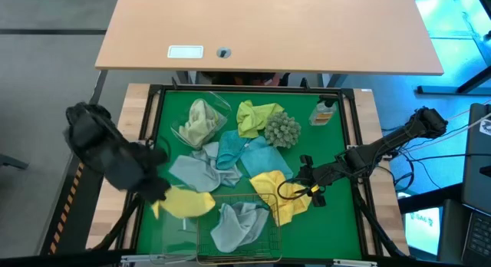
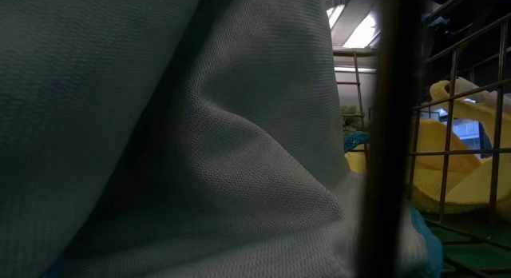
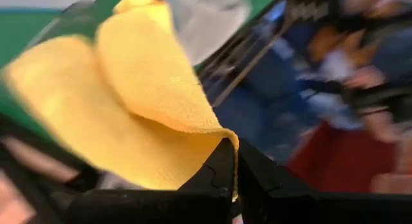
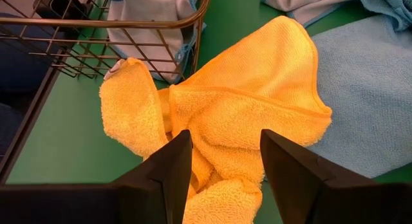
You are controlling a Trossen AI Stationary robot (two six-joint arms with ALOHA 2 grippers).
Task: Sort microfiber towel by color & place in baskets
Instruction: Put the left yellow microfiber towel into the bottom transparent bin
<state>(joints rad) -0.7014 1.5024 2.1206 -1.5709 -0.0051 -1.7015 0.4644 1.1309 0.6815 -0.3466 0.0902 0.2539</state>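
Left gripper [image 3: 233, 165] pinching a yellow towel [image 3: 129, 114] in the air by one thin corner, liable to slip out; right gripper [image 4: 222, 163] spread above another yellow towel [image 4: 244, 114], risking snagging the wire basket [image 4: 116, 40] beside.

no legible text, numbers or brand marks in any view. the small bottle [image 1: 324, 112] carries an orange label, print too small to read. the white card [image 1: 185, 52] on the wooden surface [image 1: 307, 29] shows no readable characters.
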